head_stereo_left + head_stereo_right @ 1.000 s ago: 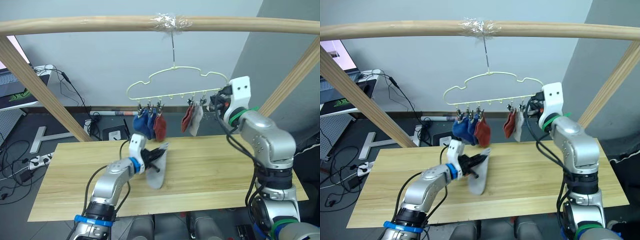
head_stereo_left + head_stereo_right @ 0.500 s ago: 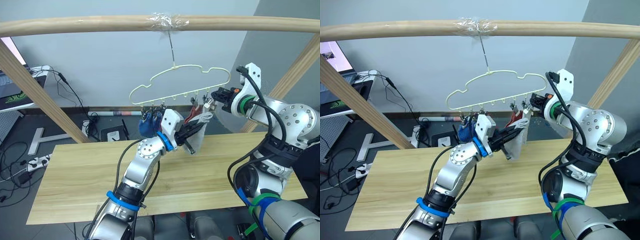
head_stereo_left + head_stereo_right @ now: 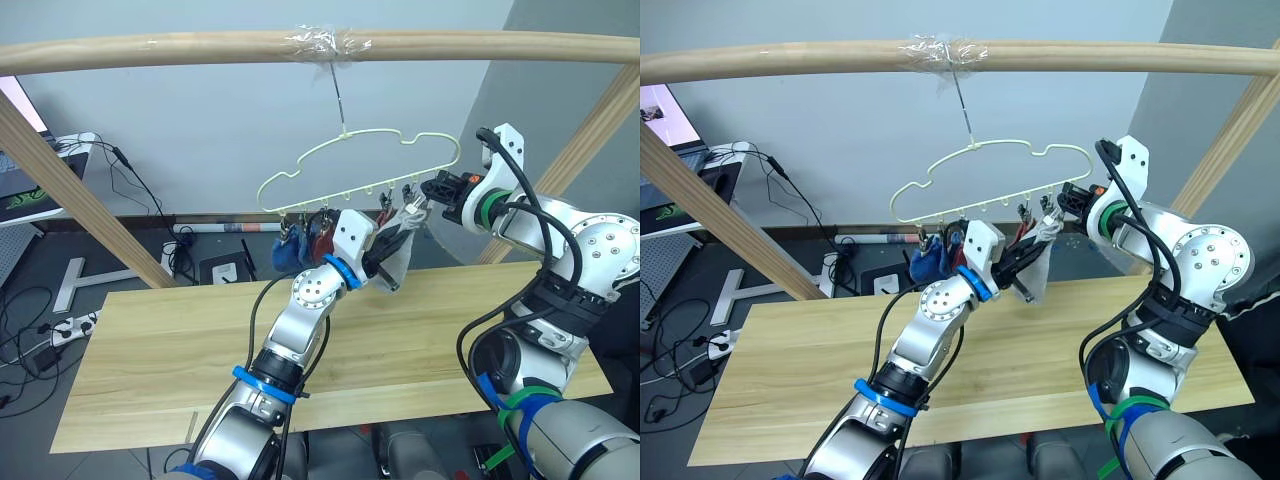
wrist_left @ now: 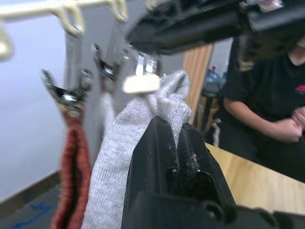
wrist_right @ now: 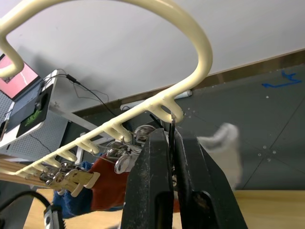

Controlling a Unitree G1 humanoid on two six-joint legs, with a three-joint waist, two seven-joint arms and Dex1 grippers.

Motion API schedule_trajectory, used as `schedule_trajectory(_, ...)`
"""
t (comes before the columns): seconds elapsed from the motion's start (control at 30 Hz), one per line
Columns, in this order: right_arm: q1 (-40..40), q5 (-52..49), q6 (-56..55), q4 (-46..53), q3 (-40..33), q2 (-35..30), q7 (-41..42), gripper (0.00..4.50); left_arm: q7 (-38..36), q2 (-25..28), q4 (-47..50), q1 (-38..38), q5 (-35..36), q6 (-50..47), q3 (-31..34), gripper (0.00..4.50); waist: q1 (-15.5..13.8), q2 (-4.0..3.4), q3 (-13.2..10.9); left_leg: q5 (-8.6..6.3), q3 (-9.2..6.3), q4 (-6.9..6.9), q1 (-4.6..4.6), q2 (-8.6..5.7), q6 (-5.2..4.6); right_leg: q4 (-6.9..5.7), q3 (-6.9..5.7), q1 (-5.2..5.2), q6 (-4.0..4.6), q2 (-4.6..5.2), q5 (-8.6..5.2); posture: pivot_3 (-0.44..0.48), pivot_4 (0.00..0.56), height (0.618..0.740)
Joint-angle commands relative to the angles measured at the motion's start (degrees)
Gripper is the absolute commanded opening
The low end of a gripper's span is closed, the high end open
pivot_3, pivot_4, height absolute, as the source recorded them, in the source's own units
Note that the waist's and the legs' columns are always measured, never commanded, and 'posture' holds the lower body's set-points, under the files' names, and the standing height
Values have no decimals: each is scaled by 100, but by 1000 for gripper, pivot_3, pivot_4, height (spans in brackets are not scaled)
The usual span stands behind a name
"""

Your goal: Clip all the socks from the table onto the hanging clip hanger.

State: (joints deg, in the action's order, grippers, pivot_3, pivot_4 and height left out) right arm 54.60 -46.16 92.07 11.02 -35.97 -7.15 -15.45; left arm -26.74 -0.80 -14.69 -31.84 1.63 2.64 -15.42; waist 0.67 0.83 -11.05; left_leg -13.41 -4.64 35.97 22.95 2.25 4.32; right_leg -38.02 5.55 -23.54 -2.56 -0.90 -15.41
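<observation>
wall [image 3: 200, 120]: pale grey, plain | floor [image 3: 130, 255]: dark grey, cables [image 3: 30, 320] and power strip [image 3: 75, 322] lay on it | wooden rail frame [image 3: 150, 48] spanned overhead | side desk [image 3: 40, 185] stood at left | person [image 4: 271, 95] in black sat behind

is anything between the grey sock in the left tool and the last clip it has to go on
Nothing visible blocks it. The left tool holds the grey sock with its top edge right below the end clip, which the right tool is pinching. The red sock hangs beside it, not in the way.
</observation>
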Motion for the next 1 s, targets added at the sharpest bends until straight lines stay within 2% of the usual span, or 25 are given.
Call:
schedule_trajectory(0.03, 7, -512, 43, 51, -101, -122, -353, 0, 142, -117, -53, -181, -83, 237, 30, 31, 1, 0, 0, 0, 0, 0, 0, 0, 0, 0, 0, 0, 0, 0, 0, 27, 178, 740)
schedule_trajectory(0.27, 16, -1214, 43, -65, -57, -202, -880, 0, 118, -227, -167, -278, -63, 266, -32, 31, 39, 0, 0, 0, 0, 0, 1, 0, 0, 0, 0, 0, -1, 0, 0, 28, 172, 740)
schedule_trajectory(0.37, 10, -1455, 43, -109, -97, -194, -1092, 854, 124, -258, -147, -301, -75, 269, -33, 0, 77, 0, 0, 0, 0, -1, 2, 0, 0, 1, 0, -1, -1, 0, 0, 31, 168, 740)
schedule_trajectory(0.6, 39, -1788, 43, -166, -70, -347, -1279, 3314, 81, -255, -68, -274, -46, 245, -35, 0, 114, 0, 0, 0, 0, -1, 1, 0, -1, -3, 0, -2, -1, -1, -1, 34, 163, 740)
schedule_trajectory(0.7, 43, -1679, 43, 35, 109, -578, -1006, 4441, 13, -325, 16, -270, 130, 53, 14, 0, 112, -1, 0, 0, 0, -1, 2, 0, -1, -1, 1, -2, -1, -1, -1, 42, 161, 740)
schedule_trajectory(0.87, -626, -1141, -519, 1005, 1075, -1559, -150, 4479, -19, -778, 194, -270, 989, -1209, 356, 0, 84, 0, 1, 0, -2, 0, 9, -1, -1, 6, -1, -2, -26, 0, -15, 33, 158, 740)
schedule_trajectory(1.0, -1504, -597, -1298, 1764, 1675, -2166, 472, 4500, -122, -856, 146, -254, 1336, -1729, 545, 1089, 115, -1, 0, -2, 0, -1, 6, -3, -3, 6, 2, -3, -36, 0, -21, 25, 156, 740)
